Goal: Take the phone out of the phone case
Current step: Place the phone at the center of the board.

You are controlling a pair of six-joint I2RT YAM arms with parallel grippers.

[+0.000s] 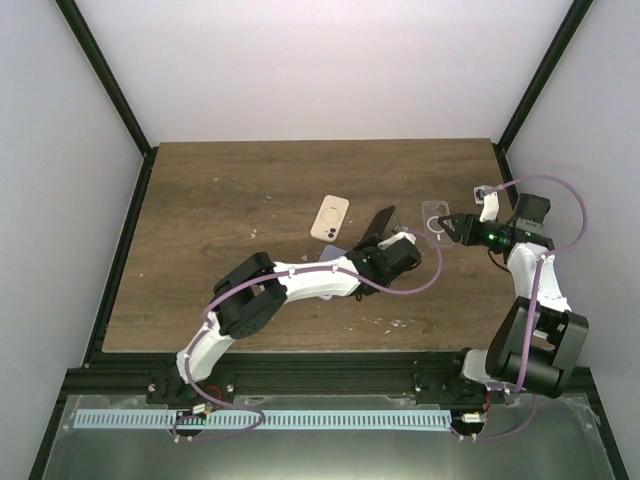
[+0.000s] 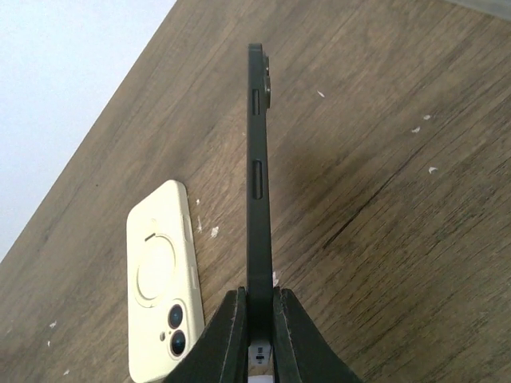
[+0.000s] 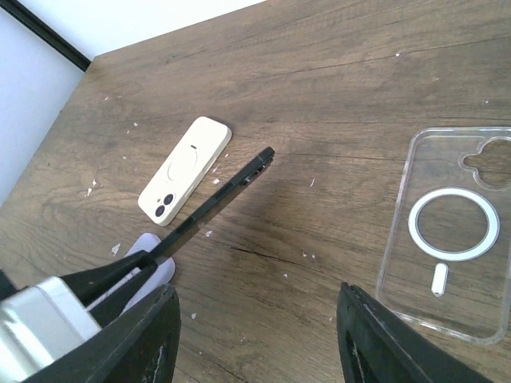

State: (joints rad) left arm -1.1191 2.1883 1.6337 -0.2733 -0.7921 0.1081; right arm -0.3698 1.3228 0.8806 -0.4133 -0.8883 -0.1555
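Note:
My left gripper [image 2: 259, 294] is shut on the bottom end of a black phone [image 2: 258, 183], held edge-on and slanting up off the wooden table [image 2: 399, 199]. In the top view the phone [image 1: 378, 225] sticks up and to the right of that gripper [image 1: 372, 245]. A clear phone case [image 3: 451, 231] with a white ring lies flat and empty on the table to the right. My right gripper [image 3: 255, 319] hovers open beside the case's right edge, nothing between its fingers. In the top view the right gripper [image 1: 452, 228] sits just right of the case [image 1: 436, 222].
A cream phone in a cream case [image 1: 330, 217] lies camera side up left of the black phone. A flat lavender thing [image 3: 152, 247] lies under the left gripper. Small white flecks dot the wood. Black frame posts and white walls bound the table.

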